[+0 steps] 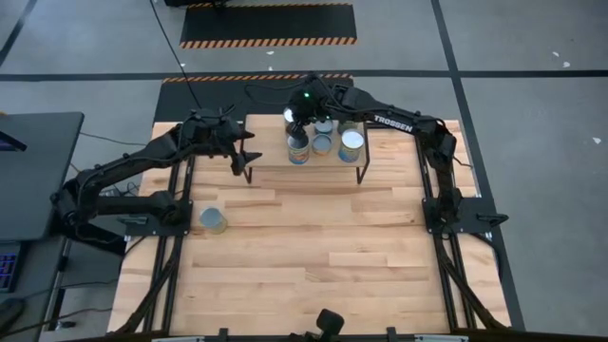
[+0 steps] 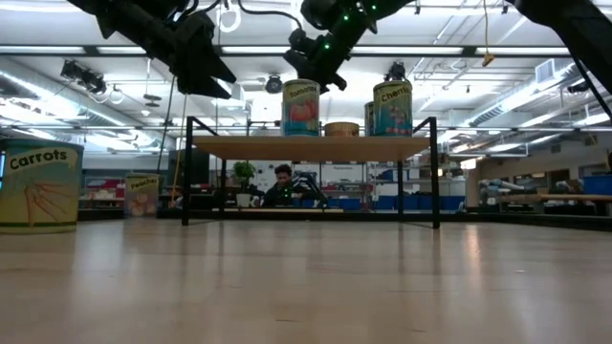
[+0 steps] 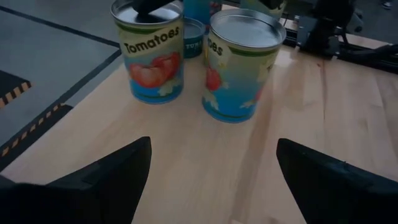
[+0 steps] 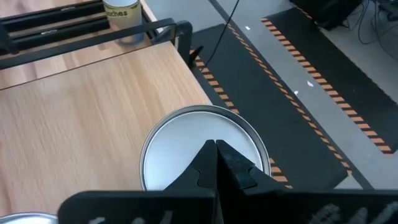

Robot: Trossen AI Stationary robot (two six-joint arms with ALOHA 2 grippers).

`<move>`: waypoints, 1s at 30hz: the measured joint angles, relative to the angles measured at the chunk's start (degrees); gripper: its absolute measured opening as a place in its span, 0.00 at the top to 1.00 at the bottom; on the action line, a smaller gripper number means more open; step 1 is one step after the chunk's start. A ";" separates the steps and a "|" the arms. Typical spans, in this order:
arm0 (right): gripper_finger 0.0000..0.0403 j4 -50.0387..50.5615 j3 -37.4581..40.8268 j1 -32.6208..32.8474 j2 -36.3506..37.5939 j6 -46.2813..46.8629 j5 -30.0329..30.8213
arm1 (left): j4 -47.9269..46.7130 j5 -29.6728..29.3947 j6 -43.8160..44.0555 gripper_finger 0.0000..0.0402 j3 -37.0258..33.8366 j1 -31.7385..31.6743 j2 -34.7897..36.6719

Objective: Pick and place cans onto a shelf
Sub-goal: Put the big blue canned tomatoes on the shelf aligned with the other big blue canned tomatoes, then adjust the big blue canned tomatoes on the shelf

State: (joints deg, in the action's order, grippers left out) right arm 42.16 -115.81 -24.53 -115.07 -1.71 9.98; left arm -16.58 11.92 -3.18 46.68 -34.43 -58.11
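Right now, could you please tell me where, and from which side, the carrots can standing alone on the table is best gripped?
Grip the carrots can around its round side wall at mid-height. It stands upright with nothing close around it, and its flat lid offers no hold. I would come down from above with the open left gripper, the nearer one, closing the fingers on opposite sides.
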 joint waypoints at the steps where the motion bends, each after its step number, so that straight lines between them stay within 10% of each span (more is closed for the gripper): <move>1: 1.00 0.09 0.00 0.00 0.07 0.02 0.00 | 0.03 0.00 0.00 0.12 0.00 0.03 0.00; 22: 0.99 3.59 -2.32 4.11 5.74 -0.92 0.57 | 0.02 0.24 -0.46 0.12 -0.04 0.00 0.56; 30: 0.99 11.40 -2.29 10.98 8.70 -2.18 -4.26 | 2.32 8.63 1.26 0.12 -0.09 0.78 2.77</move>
State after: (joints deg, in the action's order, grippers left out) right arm 53.55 -118.10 -13.55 -106.37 -3.89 5.72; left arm -14.26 20.55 -1.92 46.59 -33.65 -55.34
